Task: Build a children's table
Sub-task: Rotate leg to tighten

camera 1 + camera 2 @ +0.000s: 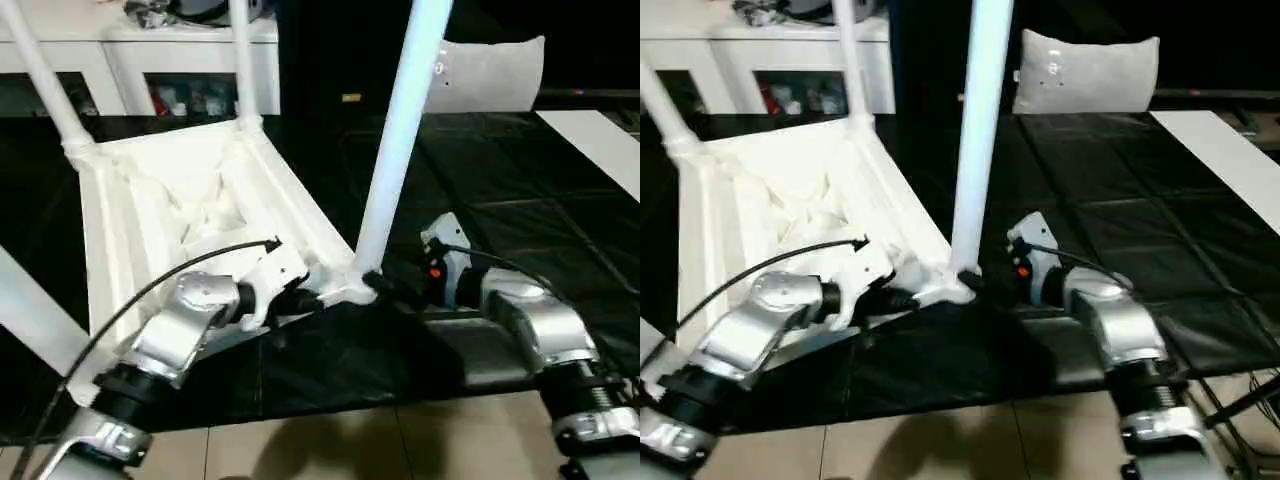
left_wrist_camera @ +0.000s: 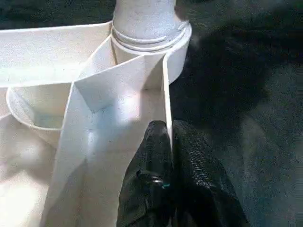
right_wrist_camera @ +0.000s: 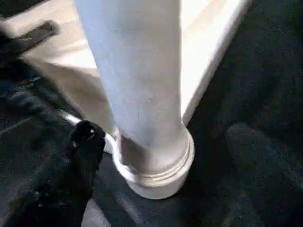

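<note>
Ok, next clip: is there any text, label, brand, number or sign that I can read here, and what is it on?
No readable text in these pictures.
White pillow: a small dark mark near its upper left, too small to read.
Right wrist housing: an orange-red spot, with no lettering that can be read.
Cabinet: coloured items on its shelf, too blurred to read.
Table top and legs: plain white, with no markings.

Upturned children's table (image 1: pixel 190 190) seemingly rests on black mat (image 1: pixel 500 210).

Probably a home room: white shelving cabinet (image 1: pixel 150 60), cushion (image 1: pixel 1085 72), black floor mats (image 1: pixel 1140 200).
</note>
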Controlling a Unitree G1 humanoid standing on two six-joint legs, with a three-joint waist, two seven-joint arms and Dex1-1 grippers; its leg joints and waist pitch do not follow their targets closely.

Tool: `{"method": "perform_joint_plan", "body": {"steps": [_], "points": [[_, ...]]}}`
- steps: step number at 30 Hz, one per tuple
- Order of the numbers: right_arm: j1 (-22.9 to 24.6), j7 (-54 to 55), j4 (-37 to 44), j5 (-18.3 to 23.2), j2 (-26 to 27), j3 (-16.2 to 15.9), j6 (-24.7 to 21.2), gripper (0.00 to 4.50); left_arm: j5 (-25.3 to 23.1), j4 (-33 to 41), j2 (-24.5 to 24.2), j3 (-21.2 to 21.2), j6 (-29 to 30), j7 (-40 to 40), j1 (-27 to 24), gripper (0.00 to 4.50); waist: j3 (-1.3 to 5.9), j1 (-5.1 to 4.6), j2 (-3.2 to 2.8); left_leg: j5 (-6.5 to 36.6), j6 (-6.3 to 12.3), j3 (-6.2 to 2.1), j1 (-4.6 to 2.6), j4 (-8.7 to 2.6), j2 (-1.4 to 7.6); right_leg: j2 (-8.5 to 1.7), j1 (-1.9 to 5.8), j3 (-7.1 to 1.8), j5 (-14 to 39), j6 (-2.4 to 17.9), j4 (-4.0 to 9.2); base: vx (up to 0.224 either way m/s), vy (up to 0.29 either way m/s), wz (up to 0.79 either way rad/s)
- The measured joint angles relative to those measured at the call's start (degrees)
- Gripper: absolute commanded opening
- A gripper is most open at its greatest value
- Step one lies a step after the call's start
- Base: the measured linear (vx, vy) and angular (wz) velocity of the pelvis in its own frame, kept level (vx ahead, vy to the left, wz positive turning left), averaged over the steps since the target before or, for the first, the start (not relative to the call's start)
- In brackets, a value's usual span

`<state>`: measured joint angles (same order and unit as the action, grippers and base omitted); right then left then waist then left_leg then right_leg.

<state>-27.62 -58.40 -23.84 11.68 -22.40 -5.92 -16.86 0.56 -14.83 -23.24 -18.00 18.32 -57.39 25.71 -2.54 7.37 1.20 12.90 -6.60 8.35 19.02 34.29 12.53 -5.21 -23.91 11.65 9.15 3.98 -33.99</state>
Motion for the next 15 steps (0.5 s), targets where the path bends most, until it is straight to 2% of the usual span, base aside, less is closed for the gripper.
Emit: {"method": "perform_joint_plan", "body": {"steps": [1, 2, 4, 6, 7, 10, 13, 15], "points": [[0.0, -3.3, 0.3, 0.3, -1.0, -0.9, 1.2, 4.39, 0.4, 0.0, -1.2, -0.3, -1.2, -1.9, -0.2, 0.0, 0.02, 0.25, 0.04, 0.0, 0.0, 0.0, 0.0, 0.0, 0.01, 0.0, 0.01, 0.01, 0.0, 0.0, 0.01, 0.0, 0.0, 0.0], [0.0, -5.3, 0.3, 0.5, -1.5, -1.3, 2.0, 4.1, 0.8, 0.1, -1.9, -0.7, -1.9, -3.2, -0.4, 0.0, 0.03, 0.55, 0.05, 0.0, 0.01, 0.0, -0.01, 0.0, 0.01, 0.0, 0.01, 0.01, 0.0, 0.0, 0.0, 0.0, 0.0, 0.0], [0.1, -10.0, 0.3, 0.9, -2.4, -2.7, 3.5, 4.02, 1.1, 0.8, -4.2, -1.6, -3.7, -6.9, -0.8, 0.0, 0.04, 1.09, 0.15, 0.0, 0.01, -0.01, -0.01, 0.0, 0.02, 0.0, 0.02, 0.01, 0.0, 0.0, 0.0, 0.0, 0.0, 0.0], [0.1, -12.9, 0.3, 1.3, -2.7, -3.7, 3.9, 3.97, 1.1, 1.7, -5.7, -2.5, -4.7, -9.5, -1.0, 0.0, 0.06, 1.49, 0.19, 0.0, 0.01, -0.01, -0.02, 0.03, 0.01, -0.03, 0.07, 0.01, 0.0, 0.0, 0.0, 0.0, 0.0, 0.0], [0.1, -14.3, 0.3, 1.5, -2.7, -4.1, 3.9, 3.67, 1.2, 2.1, -6.4, -3.0, -5.2, -11.0, -1.0, 0.0, 0.06, 1.73, 0.19, 0.0, 0.01, -0.01, -0.03, 0.07, 0.0, -0.06, 0.11, 0.01, 0.0, 0.0, 0.0, 0.0, 0.0, 0.0], [0.1, -17.0, 0.3, 1.9, -3.1, -5.1, 4.0, 3.53, 1.3, 2.6, -7.4, -4.3, -6.8, -13.5, -1.1, 0.0, 0.06, 2.32, 0.2, 0.0, 0.01, -0.02, -0.08, 0.14, -0.02, -0.07, 0.23, -0.01, 0.0, 0.0, 0.01, 0.0, 0.0, 0.0], [0.1, -19.2, 0.2, 1.9, -3.3, -6.0, 4.2, 3.14, 1.0, 2.6, -8.0, -4.9, -8.1, -14.9, -1.1, 0.0, 0.07, 2.35, 0.2, 0.0, -0.01, -0.03, -0.14, 0.15, -0.01, -0.07, 0.28, 0.0, 0.0, 0.0, 0.0, 0.0, 0.0, 0.0], [0.2, -20.8, 0.4, 1.9, -3.8, -6.5, 4.5, 3.09, 0.9, 2.6, -8.1, -5.2, -8.7, -15.1, -1.0, 0.0, 0.07, 2.37, 0.2, 0.0, -0.02, -0.04, -0.18, 0.15, -0.01, -0.07, 0.34, 0.01, 0.0, 0.0, 0.0, 0.0, 0.0, 0.0]]}}
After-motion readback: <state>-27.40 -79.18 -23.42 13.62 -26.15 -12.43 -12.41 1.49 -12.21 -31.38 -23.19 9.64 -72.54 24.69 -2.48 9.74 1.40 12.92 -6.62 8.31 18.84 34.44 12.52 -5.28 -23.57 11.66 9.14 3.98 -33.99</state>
